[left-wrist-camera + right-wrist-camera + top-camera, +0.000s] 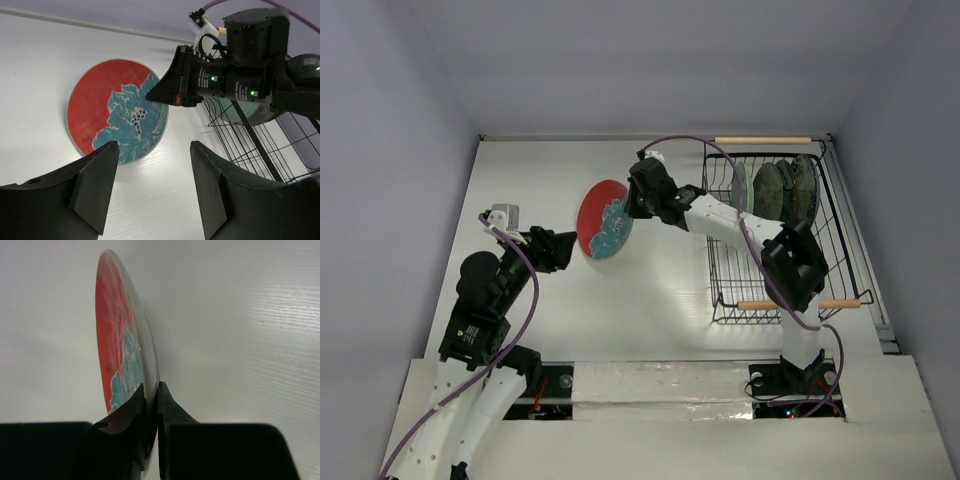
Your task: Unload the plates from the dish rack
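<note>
Mid-frame, the red plate (604,220) with a teal flower is held upright, its rim pinched in the right gripper (151,392). The left gripper (154,150) is spread apart beside it.

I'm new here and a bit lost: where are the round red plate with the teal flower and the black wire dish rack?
Round red plate with teal flower (603,220): overhead view, its painted face.
Black wire dish rack (752,305): overhead view, its near wooden handle.

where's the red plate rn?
Top view, centre: red flower plate is upright, rim pinched by the right gripper, left of the dish rack; the open left gripper is close on its other side.
</note>
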Robot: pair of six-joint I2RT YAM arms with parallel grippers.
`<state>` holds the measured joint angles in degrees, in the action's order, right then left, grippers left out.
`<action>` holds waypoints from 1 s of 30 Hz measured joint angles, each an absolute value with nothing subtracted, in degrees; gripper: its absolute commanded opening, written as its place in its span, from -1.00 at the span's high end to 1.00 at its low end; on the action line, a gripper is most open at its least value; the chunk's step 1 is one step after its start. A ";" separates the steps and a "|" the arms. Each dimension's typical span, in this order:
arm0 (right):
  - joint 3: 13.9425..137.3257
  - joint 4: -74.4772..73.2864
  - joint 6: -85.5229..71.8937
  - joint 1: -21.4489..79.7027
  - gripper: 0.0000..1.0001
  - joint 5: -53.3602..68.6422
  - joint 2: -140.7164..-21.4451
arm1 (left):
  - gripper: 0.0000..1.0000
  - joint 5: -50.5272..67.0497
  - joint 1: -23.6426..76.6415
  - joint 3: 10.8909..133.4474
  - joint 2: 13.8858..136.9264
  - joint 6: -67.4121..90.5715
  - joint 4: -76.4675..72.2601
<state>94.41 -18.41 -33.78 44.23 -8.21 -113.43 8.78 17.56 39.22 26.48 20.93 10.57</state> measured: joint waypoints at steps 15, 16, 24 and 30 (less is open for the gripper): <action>82.28 -6.52 -41.63 43.44 0.04 -9.23 -114.45 | -0.12 8.97 17.56 39.22 26.50 20.93 10.57; 81.91 -6.55 -41.63 43.44 0.03 -9.45 -114.89 | -0.12 8.99 17.56 39.22 26.50 20.91 10.55; 81.73 -7.31 -41.60 43.44 -0.15 -10.02 -118.83 | -0.12 9.30 17.56 39.22 26.50 20.93 10.55; 83.42 -7.92 -41.12 43.48 -0.57 -10.11 -119.63 | -0.12 9.47 17.56 39.22 26.50 20.93 10.57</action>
